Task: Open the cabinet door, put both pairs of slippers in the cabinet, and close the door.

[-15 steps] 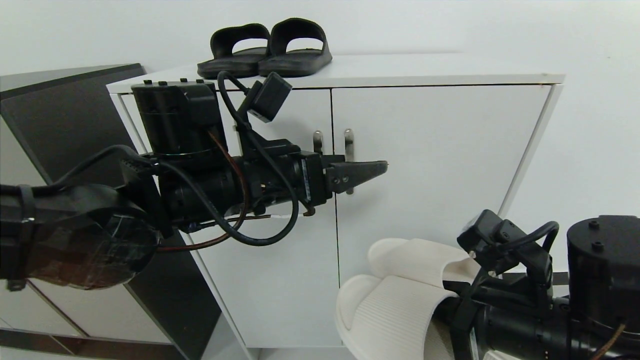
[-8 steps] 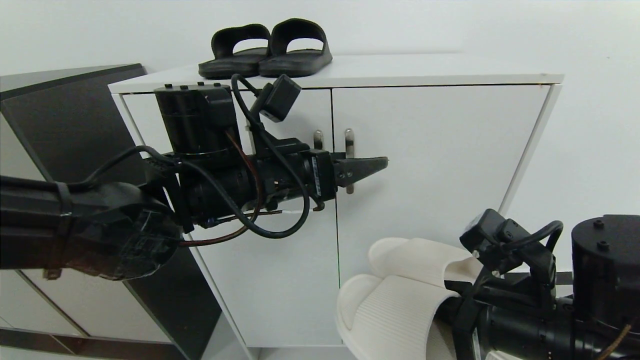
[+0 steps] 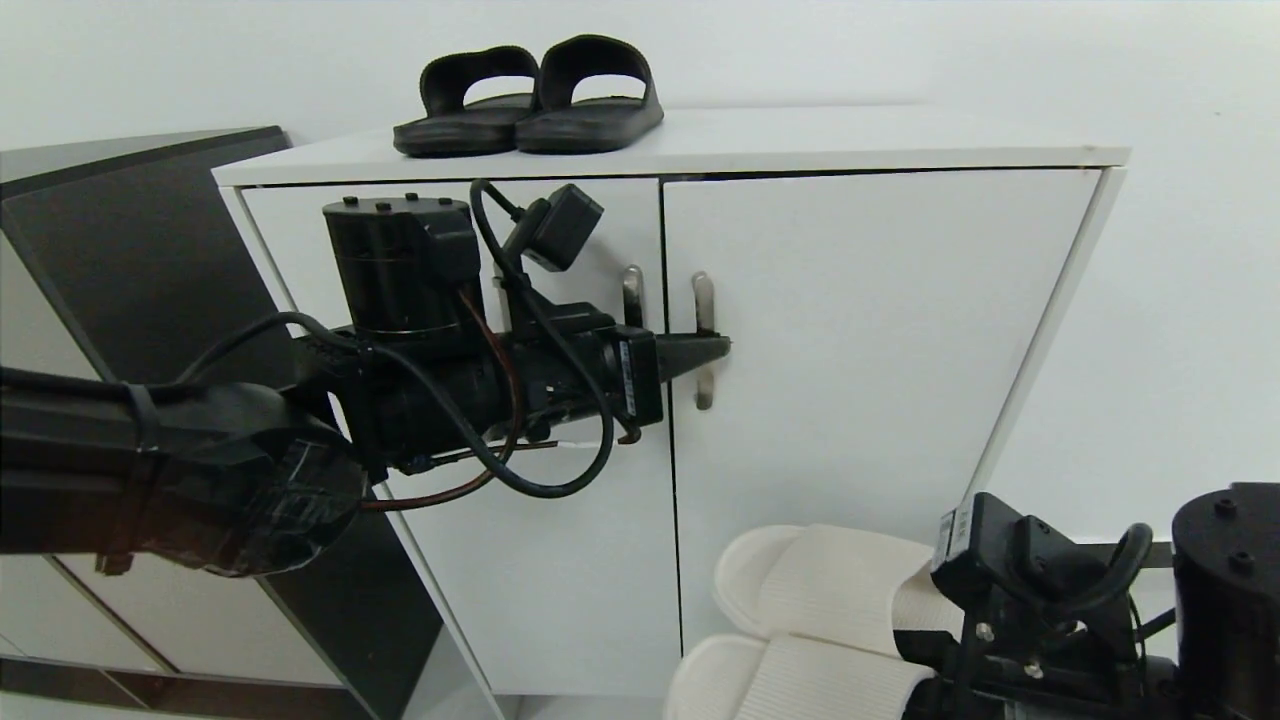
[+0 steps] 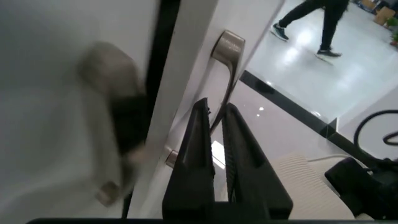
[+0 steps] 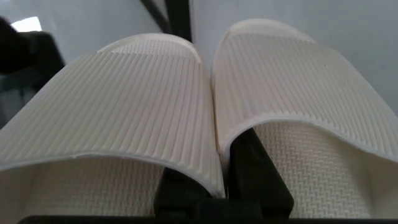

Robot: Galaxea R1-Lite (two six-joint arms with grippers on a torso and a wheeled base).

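The white cabinet [image 3: 880,330] has two doors with metal handles. My left gripper [image 3: 716,349] is shut on the right door's handle [image 3: 704,300]; in the left wrist view the handle [image 4: 227,50] runs down between the gripper's [image 4: 216,122] narrow fingers. A dark gap [image 4: 164,43] shows beside that door's edge, so it stands slightly ajar. A black pair of slippers [image 3: 530,98] rests on the cabinet top. Low at the right, my right gripper [image 5: 219,186] is shut on the white pair of slippers [image 5: 186,93], held side by side in front of the cabinet [image 3: 820,620].
A dark cabinet [image 3: 130,230] stands directly left of the white one. A plain white wall [image 3: 1190,250] lies to the right and behind. The left door's handle [image 3: 631,296] sits close beside the gripped one.
My left gripper drew back with the right door's handle and a gap opened along that door's top. The right arm sank lower with the white slippers.
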